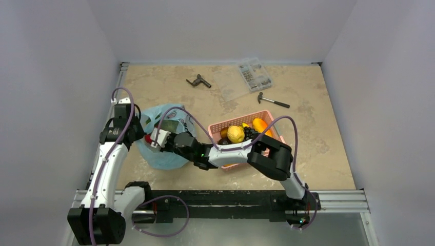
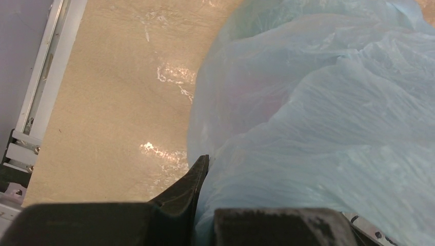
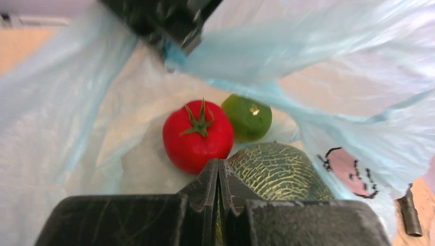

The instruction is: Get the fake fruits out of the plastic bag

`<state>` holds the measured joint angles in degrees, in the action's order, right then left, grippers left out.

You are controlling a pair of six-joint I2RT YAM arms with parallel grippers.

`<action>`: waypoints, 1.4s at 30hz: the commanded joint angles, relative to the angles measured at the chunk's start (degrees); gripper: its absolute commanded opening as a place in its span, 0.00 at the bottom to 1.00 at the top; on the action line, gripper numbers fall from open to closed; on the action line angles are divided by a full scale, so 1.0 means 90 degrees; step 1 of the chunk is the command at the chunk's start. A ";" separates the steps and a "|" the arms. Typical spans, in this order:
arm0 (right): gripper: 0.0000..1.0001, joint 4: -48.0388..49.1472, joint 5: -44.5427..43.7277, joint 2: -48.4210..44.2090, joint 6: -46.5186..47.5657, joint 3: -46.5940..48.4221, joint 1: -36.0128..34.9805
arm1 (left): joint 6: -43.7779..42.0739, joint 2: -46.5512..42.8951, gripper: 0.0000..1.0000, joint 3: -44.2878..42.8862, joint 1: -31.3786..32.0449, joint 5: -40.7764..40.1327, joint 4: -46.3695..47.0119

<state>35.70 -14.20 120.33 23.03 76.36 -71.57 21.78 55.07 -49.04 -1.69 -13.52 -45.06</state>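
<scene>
The pale blue plastic bag point(image 1: 166, 154) lies left of centre, its mouth held up. My left gripper point(image 1: 134, 130) is shut on the bag's rim; in the left wrist view the film point(image 2: 318, 102) runs between its fingers point(image 2: 197, 177), and the other finger is hidden. In the right wrist view the left gripper point(image 3: 169, 23) holds the bag point(image 3: 333, 56) open from above. Inside lie the red tomato point(image 3: 197, 137), the netted melon point(image 3: 279, 171) and a small lime-green fruit point(image 3: 250, 118). My right gripper point(image 3: 219, 163) is shut and empty, inside the bag's mouth, its tips just short of the tomato and melon.
A pink slatted basket point(image 1: 220, 125) with yellow, orange and dark fruits stands right of the bag, under my right arm. A hammer point(image 1: 273, 100), a clear parts box point(image 1: 254, 74) and a black tool point(image 1: 198, 81) lie at the back.
</scene>
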 commanded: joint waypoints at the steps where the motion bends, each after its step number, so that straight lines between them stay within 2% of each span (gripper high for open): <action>1: 0.00 0.0729 0.0215 -0.0656 -0.1033 -0.0299 0.0006 | -0.0183 -0.0153 0.00 -0.0149 0.0032 0.0348 0.0046; 5: 0.00 0.0678 0.0659 -0.0857 -0.1475 -0.0447 0.0078 | -0.0319 -0.0259 0.00 -0.0133 0.0040 0.0667 0.0080; 8: 0.00 0.0411 0.1049 -0.0639 -0.1706 -0.0233 0.0080 | -0.0211 -0.0354 0.00 -0.0083 0.0048 0.0399 0.0093; 9: 0.03 0.0324 0.1177 -0.0525 -0.1827 -0.0157 0.0077 | -0.0175 -0.0344 0.00 -0.0087 0.0051 0.0312 0.0078; 13: 0.35 -0.0327 0.1358 -0.0268 -0.2407 0.0097 0.0045 | -0.0214 -0.0228 0.00 -0.0118 0.0054 0.0484 0.0062; 14: 0.42 -0.0703 0.0932 -0.0269 -0.2488 0.0196 -0.0012 | -0.0229 -0.0216 0.00 -0.0127 0.0057 0.0542 0.0063; 17: 0.53 -0.2714 -0.0795 -0.0236 -0.2654 0.1026 -0.0310 | -0.0264 -0.0178 0.00 -0.0100 0.0090 0.0747 0.0122; 19: 0.59 -0.3789 -0.1307 -0.0233 -0.2872 0.1467 -0.0357 | -0.0263 -0.0145 0.00 -0.0141 0.0091 0.0887 0.0121; 21: 0.59 -0.4979 -0.1680 -0.0289 -0.3471 0.1757 -0.0358 | -0.0251 -0.0177 0.00 -0.0157 0.0091 0.0951 0.0139; 22: 0.58 -0.5202 -0.1753 -0.0401 -0.3673 0.1675 -0.0361 | -0.0247 -0.0216 0.00 -0.0155 0.0091 0.0955 0.0139; 26: 0.56 -0.5223 -0.1373 -0.1059 -0.4205 0.0877 -0.0360 | -0.0242 -0.0362 0.00 -0.0095 0.0140 0.0955 0.0139; 29: 0.56 -0.5472 -0.1283 -0.1119 -0.4438 0.0684 -0.0363 | -0.0242 -0.0386 0.00 -0.0095 0.0188 0.1020 0.0164; 32: 0.53 -0.5710 -0.1640 -0.1110 -0.4755 0.0511 -0.0359 | -0.0183 -0.0317 0.00 -0.0062 0.0188 0.1233 0.0182; 37: 0.52 -0.4569 -0.1485 -0.1246 -0.5058 -0.0577 -0.0349 | 0.0306 0.0119 0.00 0.0033 0.0188 0.1880 -0.0113; 42: 0.40 -0.2902 -0.1270 -0.1328 -0.5165 -0.1630 -0.0349 | 0.0450 0.0193 0.00 0.0352 0.0188 0.1818 -0.0040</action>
<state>-0.40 -26.41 110.56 -21.17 67.46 -74.85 23.68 56.86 -46.65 0.05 2.46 -46.02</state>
